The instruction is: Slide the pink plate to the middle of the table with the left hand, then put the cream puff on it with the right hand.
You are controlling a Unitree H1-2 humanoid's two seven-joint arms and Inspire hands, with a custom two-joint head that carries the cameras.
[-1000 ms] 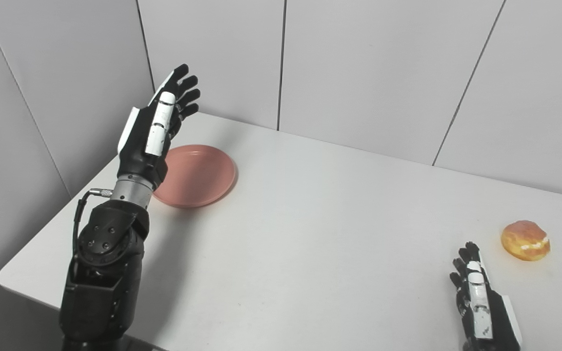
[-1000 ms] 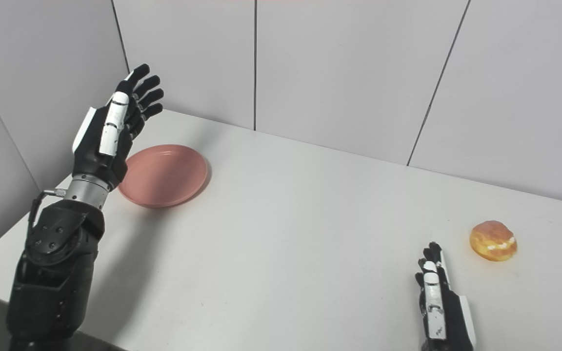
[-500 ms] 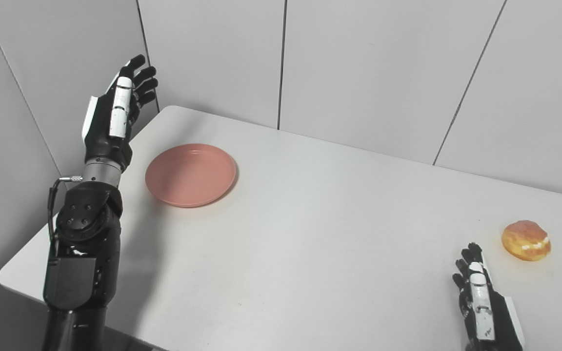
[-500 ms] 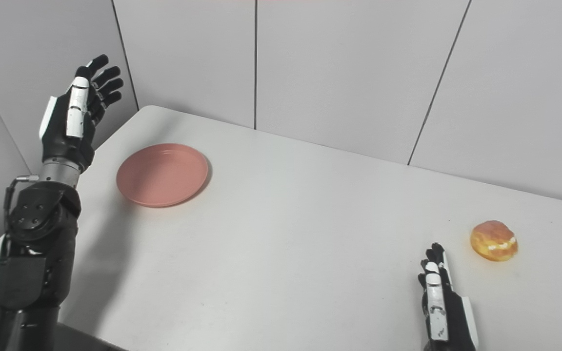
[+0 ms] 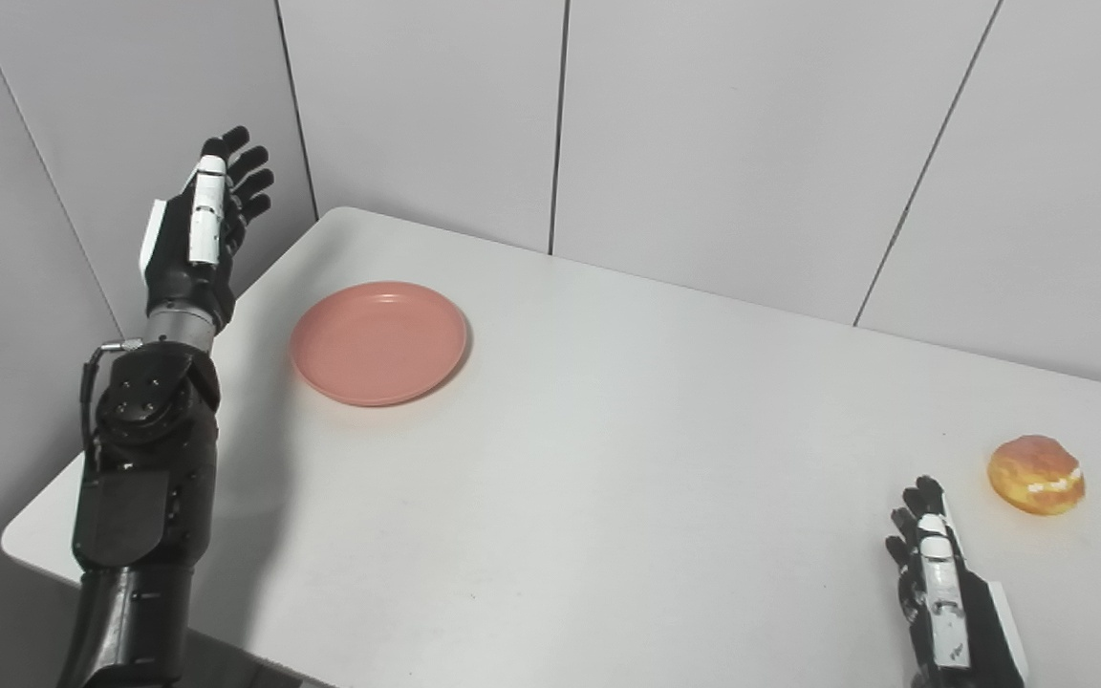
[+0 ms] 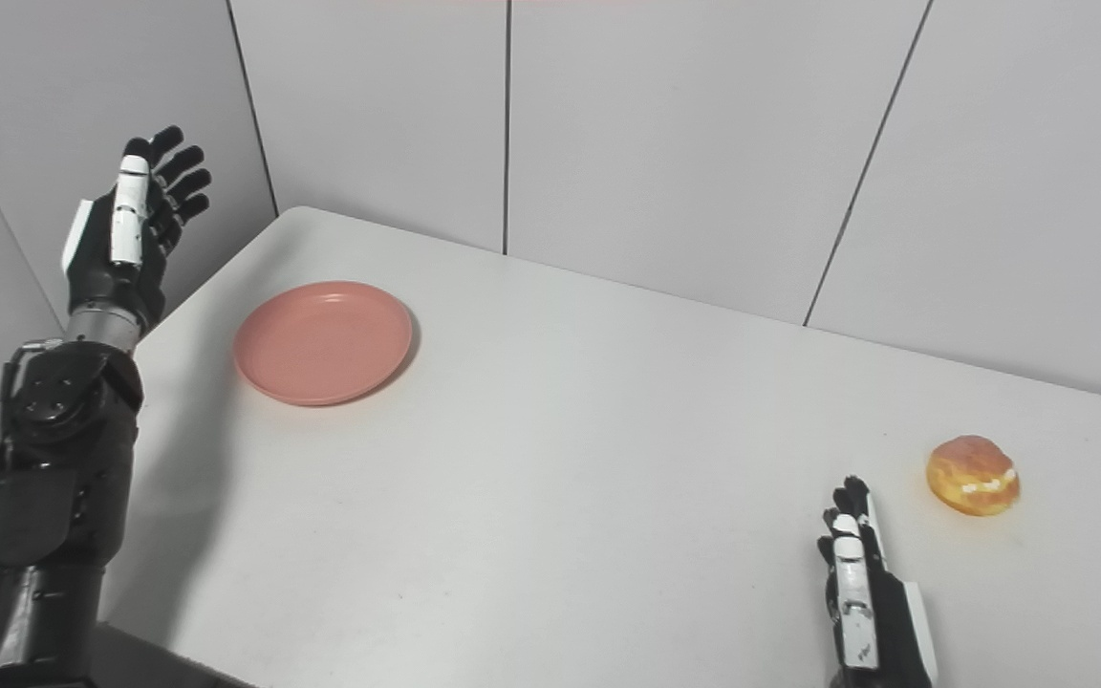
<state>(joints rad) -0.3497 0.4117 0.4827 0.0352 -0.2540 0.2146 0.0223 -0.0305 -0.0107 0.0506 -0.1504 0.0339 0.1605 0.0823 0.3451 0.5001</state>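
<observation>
A pink plate [image 5: 378, 340] lies flat on the white table [image 5: 608, 449] at the far left. My left hand [image 5: 197, 234] is raised in the air to the left of the plate, beyond the table's left edge, open with fingers apart and holding nothing. A golden cream puff [image 5: 1036, 474] with a white cream line sits at the right side of the table. My right hand [image 5: 947, 597] rests low near the table's front edge, just in front and left of the puff, fingers extended and empty.
Grey panelled walls [image 5: 723, 134] close in the table at the back and on the left, close behind my left hand. The table's rounded front left corner [image 5: 20, 545] is near my left forearm.
My left hand has swung left and slightly down, from over the plate's left rim to outside the table's left edge. The right hand, plate and puff have not moved.
</observation>
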